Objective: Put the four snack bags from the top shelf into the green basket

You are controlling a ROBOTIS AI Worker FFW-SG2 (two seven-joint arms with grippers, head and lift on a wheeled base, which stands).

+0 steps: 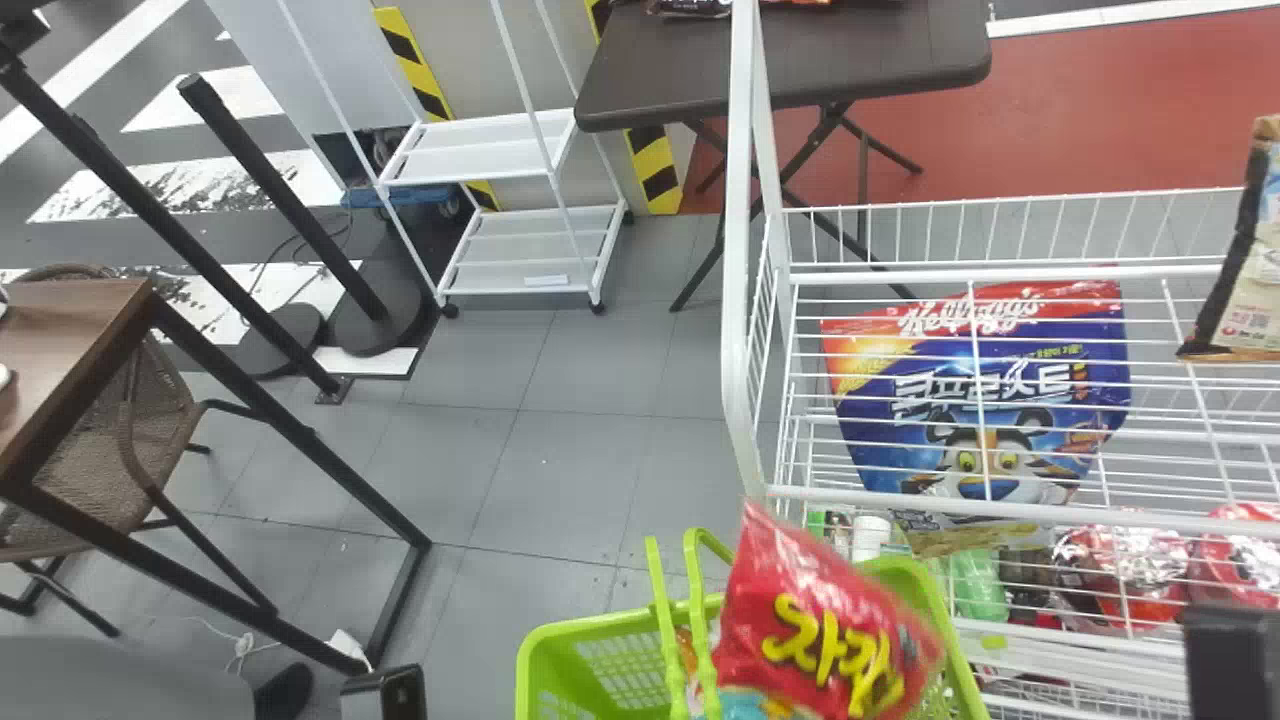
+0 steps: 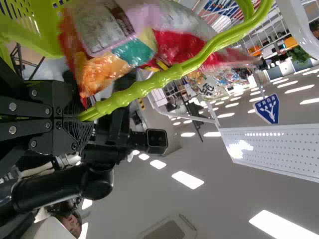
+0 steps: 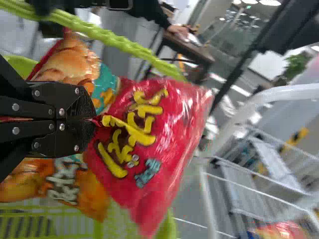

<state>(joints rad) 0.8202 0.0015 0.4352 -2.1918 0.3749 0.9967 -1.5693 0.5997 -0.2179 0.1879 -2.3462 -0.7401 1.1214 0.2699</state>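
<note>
Part of my right gripper (image 1: 1232, 660) is at the lower right of the head view. In the right wrist view my right gripper (image 3: 94, 120) is closed on a corner of a red snack bag (image 3: 149, 144). That red bag (image 1: 810, 625) hangs over the green basket (image 1: 560, 640). Low in the head view is part of my left gripper (image 1: 385, 692). The left wrist view has my left gripper (image 2: 79, 117) closed on the basket's green handle (image 2: 164, 77). Orange snack packaging (image 3: 82, 186) is at the basket, behind the red bag and partly hidden by it.
A white wire rack (image 1: 1000, 272) stands right of the basket, with a blue cereal bag (image 1: 975, 400) and a beige and black bag (image 1: 1250, 250). Red packages (image 1: 1120, 570) lie lower in it. Its white upright frame (image 1: 738, 300) rises behind the basket. A dark table (image 1: 800, 60) stands farther back.
</note>
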